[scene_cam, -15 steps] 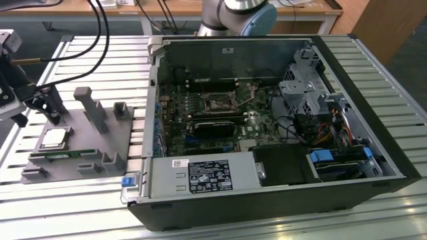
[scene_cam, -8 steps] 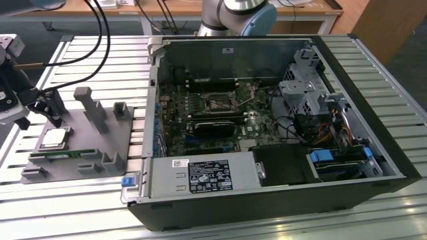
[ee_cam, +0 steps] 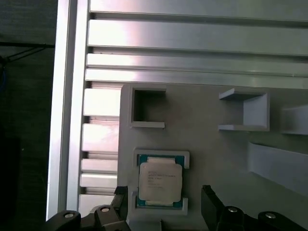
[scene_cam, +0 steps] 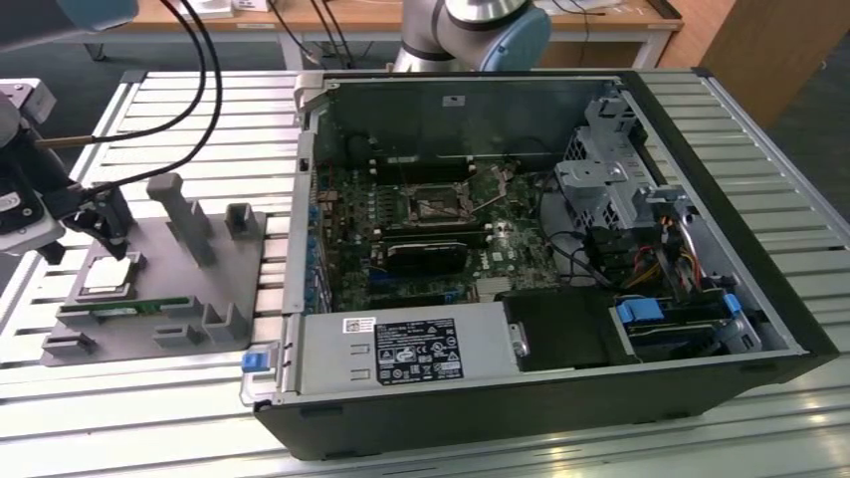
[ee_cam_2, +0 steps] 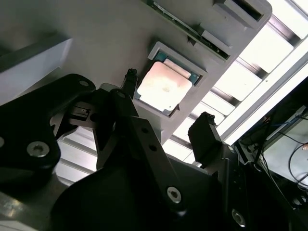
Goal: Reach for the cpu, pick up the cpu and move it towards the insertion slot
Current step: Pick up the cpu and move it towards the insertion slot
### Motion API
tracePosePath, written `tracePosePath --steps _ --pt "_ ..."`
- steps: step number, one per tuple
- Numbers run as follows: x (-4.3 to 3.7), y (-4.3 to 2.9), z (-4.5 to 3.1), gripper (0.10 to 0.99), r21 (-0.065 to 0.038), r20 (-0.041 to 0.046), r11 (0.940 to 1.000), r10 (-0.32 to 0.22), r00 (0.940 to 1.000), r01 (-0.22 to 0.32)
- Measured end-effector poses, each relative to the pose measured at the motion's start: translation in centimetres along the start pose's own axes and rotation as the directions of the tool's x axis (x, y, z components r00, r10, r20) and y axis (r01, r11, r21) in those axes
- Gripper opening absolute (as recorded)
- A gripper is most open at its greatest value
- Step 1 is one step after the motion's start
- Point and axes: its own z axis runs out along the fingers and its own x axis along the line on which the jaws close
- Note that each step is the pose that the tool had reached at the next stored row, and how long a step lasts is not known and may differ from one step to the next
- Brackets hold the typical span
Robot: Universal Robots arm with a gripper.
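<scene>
Claw [ee_cam: 163,192]: fingers [ee_cam: 211,204] apart, clamped on nothing. In the first wrist view they stand one off each of two opposite edges of the cpu [ee_cam: 160,180], with the chip in the gap between. Cannot tell whether they touch it; they read as clear of it.

Cpu lies flat, metal lid up, seated in its square recess in the grey plastic tray [ee_cam: 207,139]. It is near-square, so there is no long axis to favour, and its edges run square to the finger line. In the exterior view it sits at 6 o'clock from the claw, just beneath. Judgement: reach about done, grasp not yet made.

Memory stick [scene_cam: 126,308] lies at 6 o'clock of the cpu, just beside it on the same tray. The tray rests on the slatted metal surface [scene_cam: 146,398].

Farther out, at 3 o'clock from the tray: open computer case [scene_cam: 531,413], motherboard [scene_cam: 398,259] exposed. Insertion slot [scene_cam: 439,204] sits mid-board, roughly 2 o'clock from the cpu and well apart. Arm base [scene_cam: 472,25] stands at 12 o'clock, beyond the case.
</scene>
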Motion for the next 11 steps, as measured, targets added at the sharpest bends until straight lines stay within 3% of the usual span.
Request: tracePosePath --steps 11 --pt "0.07 -0.10 1.73 0.706 0.000 -0.0001 1.0000 0.000 1.0000 0.000"
